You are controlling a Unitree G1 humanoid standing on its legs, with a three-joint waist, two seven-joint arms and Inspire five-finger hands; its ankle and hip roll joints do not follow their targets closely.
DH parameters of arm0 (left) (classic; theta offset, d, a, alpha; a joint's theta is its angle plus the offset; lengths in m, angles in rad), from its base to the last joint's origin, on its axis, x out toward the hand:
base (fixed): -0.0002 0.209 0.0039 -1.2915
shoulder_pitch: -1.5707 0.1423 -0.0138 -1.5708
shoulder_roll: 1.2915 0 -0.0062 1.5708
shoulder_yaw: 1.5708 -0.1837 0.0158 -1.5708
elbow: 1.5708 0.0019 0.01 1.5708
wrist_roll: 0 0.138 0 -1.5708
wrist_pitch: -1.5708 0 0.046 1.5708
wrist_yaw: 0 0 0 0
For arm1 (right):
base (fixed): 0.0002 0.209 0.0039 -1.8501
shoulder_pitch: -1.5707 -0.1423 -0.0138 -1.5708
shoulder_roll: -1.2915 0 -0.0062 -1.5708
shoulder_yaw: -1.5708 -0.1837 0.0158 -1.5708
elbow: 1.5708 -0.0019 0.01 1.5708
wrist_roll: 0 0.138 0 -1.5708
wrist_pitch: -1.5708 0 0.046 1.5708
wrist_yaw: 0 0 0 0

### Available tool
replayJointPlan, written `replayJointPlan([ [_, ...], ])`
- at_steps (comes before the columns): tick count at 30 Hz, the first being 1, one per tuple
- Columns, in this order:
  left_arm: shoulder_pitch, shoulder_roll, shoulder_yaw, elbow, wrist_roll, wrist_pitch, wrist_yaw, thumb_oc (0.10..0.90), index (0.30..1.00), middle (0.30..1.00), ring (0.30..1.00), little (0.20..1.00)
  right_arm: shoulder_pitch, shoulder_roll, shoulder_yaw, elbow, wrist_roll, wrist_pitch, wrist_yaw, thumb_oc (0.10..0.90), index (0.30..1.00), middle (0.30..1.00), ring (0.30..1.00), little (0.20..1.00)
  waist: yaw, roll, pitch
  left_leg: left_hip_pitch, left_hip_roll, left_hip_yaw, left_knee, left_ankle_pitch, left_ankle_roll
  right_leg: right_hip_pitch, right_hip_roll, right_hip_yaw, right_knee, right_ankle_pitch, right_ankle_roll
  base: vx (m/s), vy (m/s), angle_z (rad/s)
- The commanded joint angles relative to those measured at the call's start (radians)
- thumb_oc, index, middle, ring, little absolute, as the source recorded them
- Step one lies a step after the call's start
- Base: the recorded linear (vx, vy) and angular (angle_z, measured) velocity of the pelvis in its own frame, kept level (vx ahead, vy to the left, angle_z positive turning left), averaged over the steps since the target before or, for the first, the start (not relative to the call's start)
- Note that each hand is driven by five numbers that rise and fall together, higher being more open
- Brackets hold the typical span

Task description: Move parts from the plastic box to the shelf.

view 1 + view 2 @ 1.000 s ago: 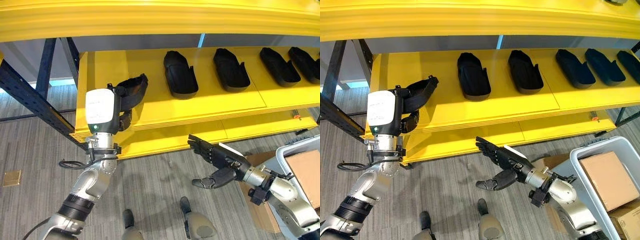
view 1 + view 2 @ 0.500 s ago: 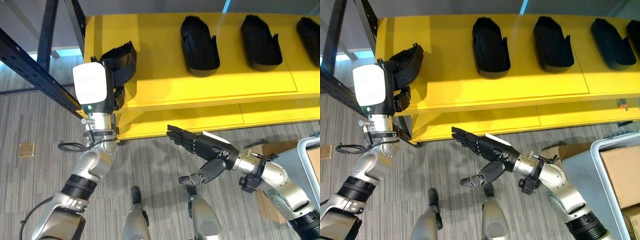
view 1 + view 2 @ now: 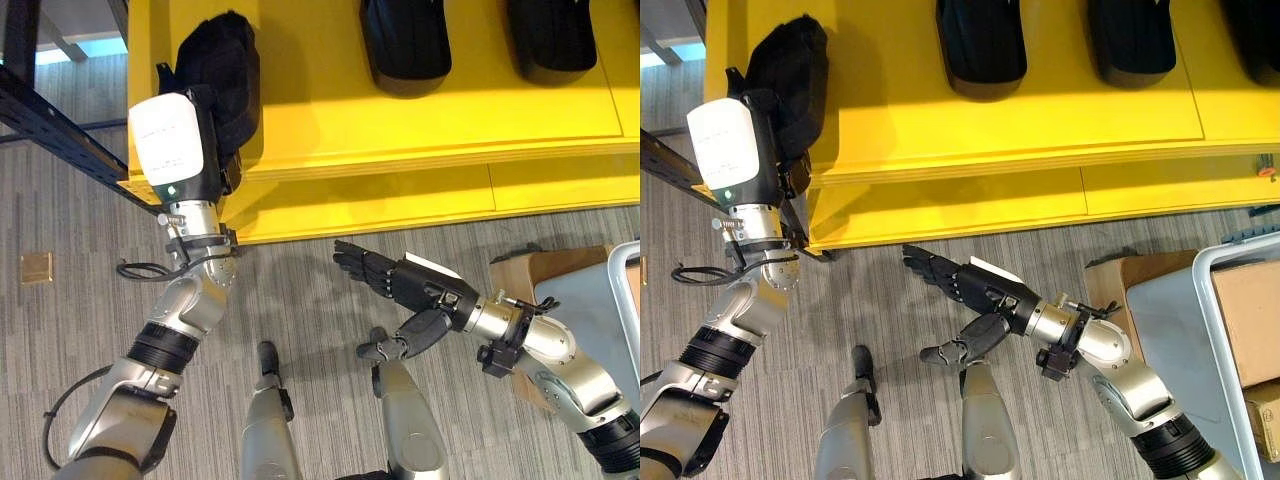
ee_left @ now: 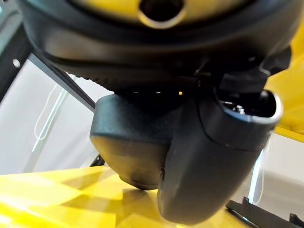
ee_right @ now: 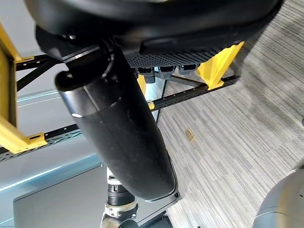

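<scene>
A black moulded part (image 3: 225, 60) sits at the left end of the yellow shelf (image 3: 420, 130), and my left hand (image 3: 222, 150) is shut on its near end from the shelf's front edge. The same part (image 3: 790, 65) shows in the right eye view. At least three more black parts (image 3: 405, 45) (image 3: 555, 35) lie further right on that shelf. My right hand (image 3: 400, 290) hangs low over the floor in front of the shelf, open, with straight fingers and nothing in it. The grey plastic box (image 3: 1200, 300) stands at the far right.
A dark blue shelf upright (image 3: 60, 130) runs past my left arm. A lower yellow board (image 3: 400, 200) lies under the shelf. Cardboard boxes (image 3: 1250, 310) fill the plastic box, and another carton (image 3: 530, 275) stands on the floor beside it.
The camera has tilted down. My left hand has carried the black part further in over the shelf's left end. The right hand stays open and low.
</scene>
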Motion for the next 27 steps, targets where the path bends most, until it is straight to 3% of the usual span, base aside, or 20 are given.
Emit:
replayJointPlan([
  [1, -0.165, 0.063, -0.008, -0.02, 0.072, 0.005, 0.08, 0.4, 0.3, 0.3, 0.3, 0.3, -0.074, 0.002, -0.042, -0.104, 0.049, -0.063, 0.025, 0.9, 1.0, 1.0, 1.0, 1.0, -0.025, -0.034, -0.022, -0.005, 0.01, -0.02, 0.129, -0.151, 0.046, 0.014, 0.04, 0.025, -0.012, -0.046, -0.074, -0.05, -0.002, 0.0],
  [7, -0.211, 0.06, -0.02, 0.003, 0.081, 0.031, 0.078, 0.4, 0.3, 0.3, 0.3, 0.3, -0.083, -0.006, -0.057, -0.112, 0.05, -0.052, 0.032, 0.9, 1.0, 1.0, 1.0, 1.0, -0.038, -0.034, -0.009, -0.033, 0.012, -0.016, 0.143, -0.151, 0.047, -0.025, 0.05, 0.03, 0.017, -0.052, -0.083, -0.04, 0.002, 0.0],
  [14, -0.262, 0.067, -0.035, 0.064, 0.073, 0.014, 0.103, 0.4, 0.3, 0.3, 0.3, 0.3, -0.097, -0.003, -0.058, -0.117, 0.039, -0.036, 0.043, 0.9, 1.0, 1.0, 1.0, 1.0, -0.053, -0.033, -0.009, -0.06, 0.018, -0.002, 0.149, -0.15, 0.046, -0.071, 0.057, 0.033, 0.04, -0.055, -0.091, -0.04, 0.007, -0.07],
  [18, -0.265, 0.063, -0.036, 0.069, 0.072, 0.03, 0.11, 0.4, 0.3, 0.3, 0.3, 0.3, -0.104, 0.001, -0.057, -0.108, 0.029, -0.03, 0.037, 0.9, 1.0, 1.0, 1.0, 1.0, -0.063, -0.031, -0.009, -0.051, 0.022, 0.007, 0.136, -0.149, 0.044, -0.075, 0.059, 0.034, 0.036, -0.053, -0.094, -0.01, 0.014, -0.02],
  [20, -0.265, 0.066, -0.031, 0.076, 0.065, 0.026, 0.121, 0.4, 0.3, 0.3, 0.3, 0.3, -0.107, 0.007, -0.059, -0.1, 0.063, 0.005, 0.017, 0.9, 1.0, 1.0, 1.0, 1.0, -0.069, -0.029, -0.009, -0.04, 0.022, 0.014, 0.127, -0.149, 0.044, -0.073, 0.06, 0.038, 0.034, -0.052, -0.096, -0.02, 0.038, -0.06],
  [27, -0.264, 0.058, -0.033, 0.073, 0.068, 0.042, 0.125, 0.4, 0.3, 0.3, 0.3, 0.3, -0.105, 0.026, -0.05, -0.103, 0.061, -0.006, 0.036, 0.9, 1.0, 1.0, 1.0, 1.0, -0.073, -0.026, -0.009, -0.03, 0.022, 0.02, 0.115, -0.146, 0.041, -0.074, 0.056, 0.036, 0.037, -0.053, -0.096, 0.0, 0.011, -0.02],
])
